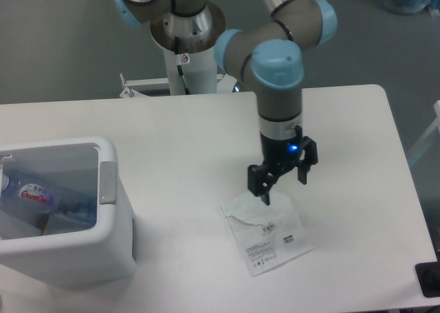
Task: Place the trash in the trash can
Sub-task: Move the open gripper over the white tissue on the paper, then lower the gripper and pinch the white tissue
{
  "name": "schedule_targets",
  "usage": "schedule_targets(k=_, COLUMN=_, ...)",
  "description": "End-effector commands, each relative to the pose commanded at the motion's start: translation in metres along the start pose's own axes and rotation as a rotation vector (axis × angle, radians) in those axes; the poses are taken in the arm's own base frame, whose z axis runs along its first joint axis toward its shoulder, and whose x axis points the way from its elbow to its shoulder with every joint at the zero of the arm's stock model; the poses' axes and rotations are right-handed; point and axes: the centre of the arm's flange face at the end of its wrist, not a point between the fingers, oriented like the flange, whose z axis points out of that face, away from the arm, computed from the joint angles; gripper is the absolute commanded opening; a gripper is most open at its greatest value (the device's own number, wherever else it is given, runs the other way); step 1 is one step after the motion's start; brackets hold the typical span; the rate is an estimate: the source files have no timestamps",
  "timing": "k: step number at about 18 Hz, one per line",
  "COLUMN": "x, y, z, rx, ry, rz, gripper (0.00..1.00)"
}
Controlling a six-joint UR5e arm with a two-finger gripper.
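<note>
A thin translucent white plastic bag [268,232] with a small printed label lies flat on the table, right of centre. My gripper [283,184] hangs open high above the bag's upper edge, with nothing between its fingers. At the left stands the boxy white trash can [113,220]. Inside it lies a clear bluish bottle [41,197] with a red-lettered label.
The arm's pedestal base [187,58] rises behind the table's far edge. The white table [344,134] ends at the right with a rounded corner. A dark object [429,278] sits on the table's edge at the lower right.
</note>
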Motion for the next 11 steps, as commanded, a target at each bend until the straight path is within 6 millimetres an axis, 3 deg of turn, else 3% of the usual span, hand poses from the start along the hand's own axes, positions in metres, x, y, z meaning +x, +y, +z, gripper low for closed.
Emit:
schedule_targets(k=6, x=-0.004, y=0.005, z=0.06, rx=-0.092, ry=0.001, rz=0.096, gripper=1.0)
schedule_targets(k=11, x=-0.005, y=0.011, z=0.081, rx=-0.127, ry=0.011, rz=0.158, gripper=1.0)
